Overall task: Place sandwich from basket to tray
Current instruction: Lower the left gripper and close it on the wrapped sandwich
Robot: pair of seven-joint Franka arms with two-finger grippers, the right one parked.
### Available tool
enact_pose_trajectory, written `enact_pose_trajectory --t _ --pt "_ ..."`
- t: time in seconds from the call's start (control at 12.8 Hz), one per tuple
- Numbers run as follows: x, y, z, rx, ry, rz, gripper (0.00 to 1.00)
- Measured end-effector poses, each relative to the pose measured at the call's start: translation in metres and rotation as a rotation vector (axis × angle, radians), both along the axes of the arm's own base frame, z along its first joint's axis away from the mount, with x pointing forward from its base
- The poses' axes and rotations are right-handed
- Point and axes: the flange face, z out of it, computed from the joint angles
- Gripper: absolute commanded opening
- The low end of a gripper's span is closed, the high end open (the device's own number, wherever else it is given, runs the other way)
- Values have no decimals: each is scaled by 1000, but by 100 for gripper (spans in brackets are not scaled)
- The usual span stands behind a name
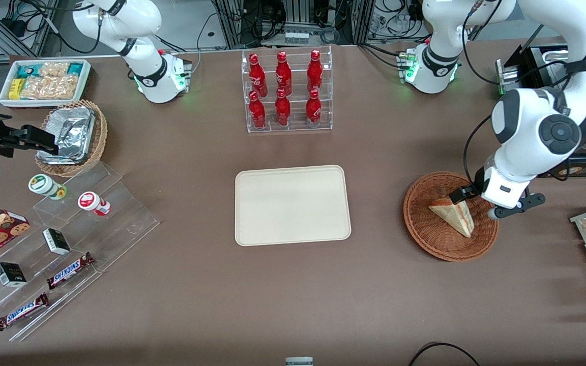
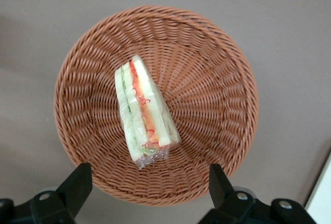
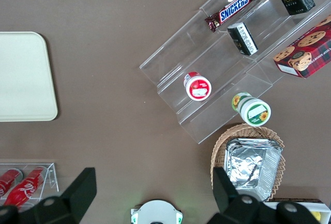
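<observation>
The gripper (image 2: 147, 188) hangs above the basket (image 2: 217, 74), jaws spread wide and holding nothing; the sandwich (image 2: 142, 107) lies below it in the basket, just off the line between the fingertips; best to centre over the wedge, pinch the bread faces gently, then lift clear before heading for the tray (image 1: 293, 204).

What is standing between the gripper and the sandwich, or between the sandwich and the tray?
Nothing visible. The gripper hangs open over the basket, and the sandwich lies in it, wrapped in clear plastic. Between the basket and the tray there is only bare table.
</observation>
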Motion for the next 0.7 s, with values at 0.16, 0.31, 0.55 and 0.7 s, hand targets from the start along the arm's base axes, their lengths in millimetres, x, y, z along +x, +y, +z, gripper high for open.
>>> enact_pose_trajectory --t 0.16,0.31,0.55,0.7 --pt "-7 1 -15 0 0 87 100" --pt "-8 1 -21 -1 -8 156 100" --pt "-5 2 -34 -3 -16 221 100" --pt "-3 4 -44 -3 -19 235 100"
